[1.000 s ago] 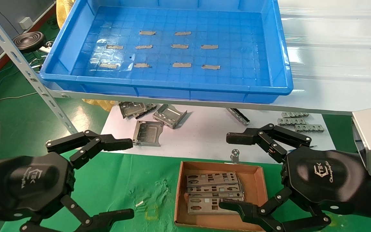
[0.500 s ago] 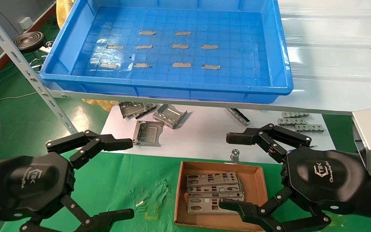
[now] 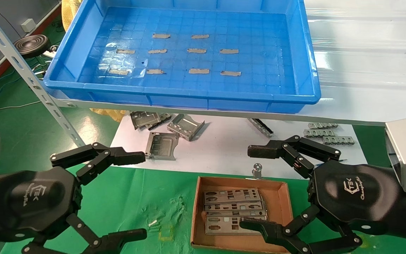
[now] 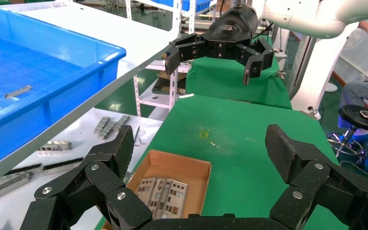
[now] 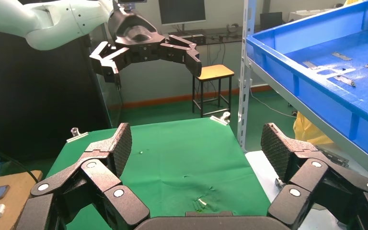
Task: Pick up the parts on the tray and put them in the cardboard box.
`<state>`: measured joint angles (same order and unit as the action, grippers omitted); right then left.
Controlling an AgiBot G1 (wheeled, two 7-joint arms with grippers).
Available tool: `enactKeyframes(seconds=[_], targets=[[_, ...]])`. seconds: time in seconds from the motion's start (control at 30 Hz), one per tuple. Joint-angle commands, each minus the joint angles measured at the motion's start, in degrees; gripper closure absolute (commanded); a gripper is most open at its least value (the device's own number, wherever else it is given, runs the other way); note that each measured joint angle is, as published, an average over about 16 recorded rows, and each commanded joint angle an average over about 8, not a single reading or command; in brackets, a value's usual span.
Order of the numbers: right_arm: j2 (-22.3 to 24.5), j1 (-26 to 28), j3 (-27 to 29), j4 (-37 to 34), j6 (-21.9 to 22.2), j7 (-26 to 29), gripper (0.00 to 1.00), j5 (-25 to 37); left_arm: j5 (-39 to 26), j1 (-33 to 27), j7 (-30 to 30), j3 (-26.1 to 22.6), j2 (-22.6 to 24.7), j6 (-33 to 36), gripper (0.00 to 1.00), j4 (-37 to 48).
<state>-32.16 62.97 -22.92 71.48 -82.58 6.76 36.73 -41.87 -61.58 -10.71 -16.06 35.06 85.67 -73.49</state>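
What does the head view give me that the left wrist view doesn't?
Only the head view shows the tray's whole floor, bare but for tape strips, and the folded brackets on the white sheet. The left wrist view shows the stool beyond the green table. Both show the cardboard box holding the plates, and both grippers, left and right, open and empty.

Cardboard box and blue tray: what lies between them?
In the head view, between the cardboard box and the tray lies a white sheet bearing folded metal brackets and a small binder clip.
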Motion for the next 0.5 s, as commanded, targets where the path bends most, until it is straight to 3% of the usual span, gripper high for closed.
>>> enactKeyframes(seconds=[0.03, 0.5], targets=[[0.00, 0.00, 0.00, 0.00, 0.00, 0.00, 0.00, 0.00, 0.00, 0.00, 0.00, 0.00, 0.00, 0.00, 0.00, 0.00], [0.00, 0.00, 0.00, 0.00, 0.00, 0.00, 0.00, 0.00, 0.00, 0.00, 0.00, 0.00, 0.00, 0.00, 0.00, 0.00]])
